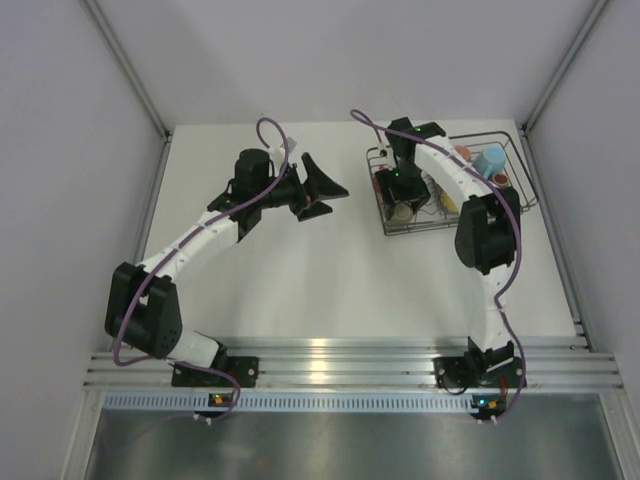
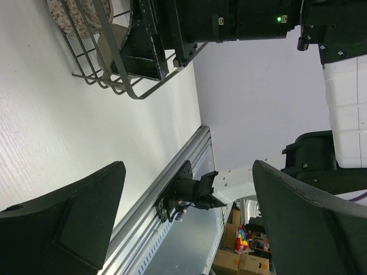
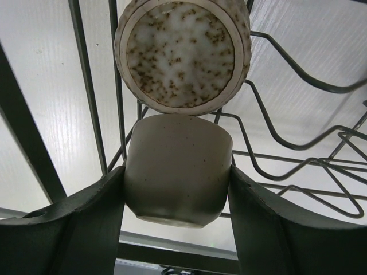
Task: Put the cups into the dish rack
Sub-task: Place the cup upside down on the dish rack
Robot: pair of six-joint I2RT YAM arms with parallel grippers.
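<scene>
White worktop (image 1: 330, 270), matte, faint grain seen in wrist views. Directly on it: black wire dish rack (image 1: 430, 226) at far-R area, near R edge, a bit skewed vs worktop edges, base wires flat on surface. Alu rail (image 1: 330, 365) runs along near edge.
</scene>
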